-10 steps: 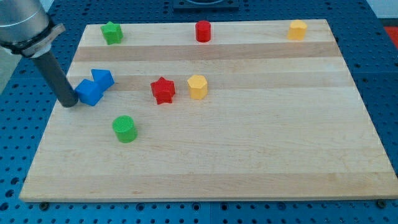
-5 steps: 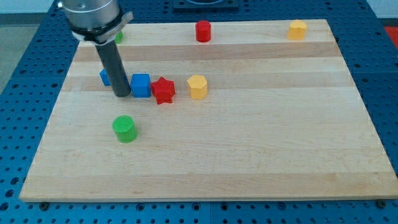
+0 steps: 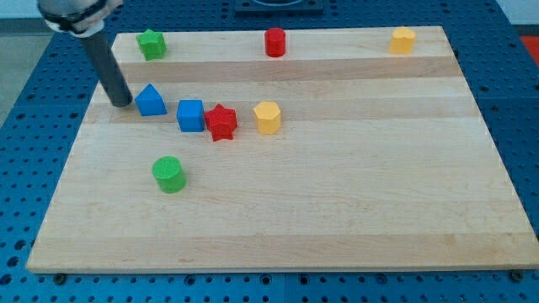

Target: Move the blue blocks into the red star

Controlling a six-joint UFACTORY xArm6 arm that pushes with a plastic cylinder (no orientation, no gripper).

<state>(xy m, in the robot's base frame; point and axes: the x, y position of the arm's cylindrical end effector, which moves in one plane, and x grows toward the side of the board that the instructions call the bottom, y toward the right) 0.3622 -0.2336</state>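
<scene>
A red star (image 3: 221,122) lies left of the board's middle. A blue cube (image 3: 191,115) touches its left side. A blue wedge-shaped block (image 3: 151,100) lies a little further left and up, apart from the cube. My tip (image 3: 122,103) rests on the board just left of the blue wedge, close to it or touching it. The dark rod rises from there to the view's top left.
A yellow block (image 3: 267,117) sits right of the red star. A green cylinder (image 3: 168,174) lies below the blue blocks. A green star (image 3: 152,44), a red cylinder (image 3: 275,42) and a yellow block (image 3: 403,39) line the top edge of the wooden board (image 3: 337,202).
The blue cube was pushed right against the red star. My tip then drew back to the left and up, now just left of the blue wedge.
</scene>
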